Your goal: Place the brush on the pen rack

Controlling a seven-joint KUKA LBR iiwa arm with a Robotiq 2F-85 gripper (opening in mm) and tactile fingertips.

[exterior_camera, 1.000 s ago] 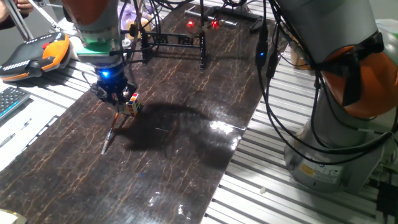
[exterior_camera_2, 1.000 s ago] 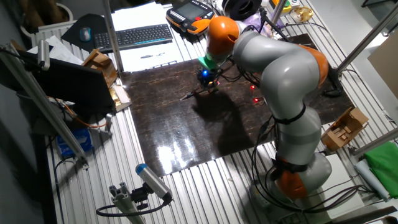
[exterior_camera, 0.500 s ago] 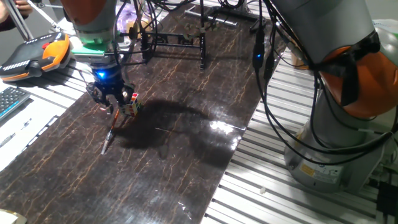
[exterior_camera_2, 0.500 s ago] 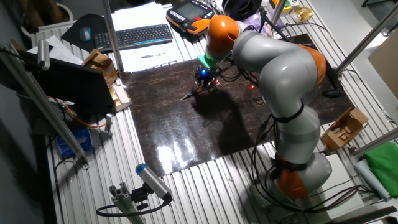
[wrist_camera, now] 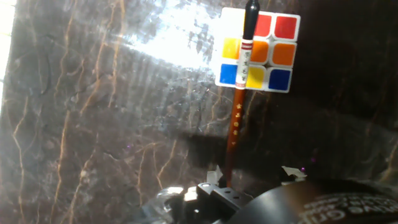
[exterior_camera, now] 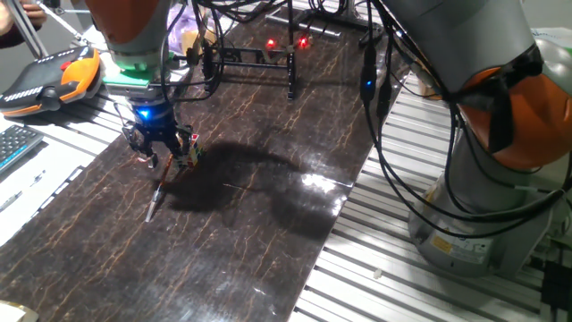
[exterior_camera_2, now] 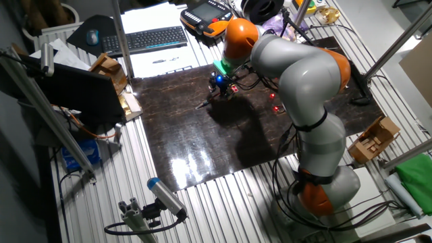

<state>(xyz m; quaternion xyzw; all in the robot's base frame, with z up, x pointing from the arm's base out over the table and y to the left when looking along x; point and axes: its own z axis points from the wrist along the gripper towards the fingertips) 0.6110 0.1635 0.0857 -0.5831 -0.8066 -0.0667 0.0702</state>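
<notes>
One small multicoloured puzzle cube (exterior_camera: 189,150) sits on the dark marbled table (exterior_camera: 259,224) right beside the gripper (exterior_camera: 157,154), and in the hand view the cube (wrist_camera: 257,48) lies directly behind the brush (wrist_camera: 239,102), whose dark end crosses its face. Farther back on the table stands the pen rack (exterior_camera: 253,63), a black frame well apart from the gripper, with cables hanging near it and two red lights glowing beyond it. An orange and black handheld pendant (exterior_camera: 52,79) and a keyboard (exterior_camera_2: 143,39) lie off the table's edge. From the gripper the brush (exterior_camera: 159,190) slants down to the table surface. Its orange-brown shaft runs up into the gripper base in the hand view, yet whether the fingers are clamped on it I cannot tell.
</notes>
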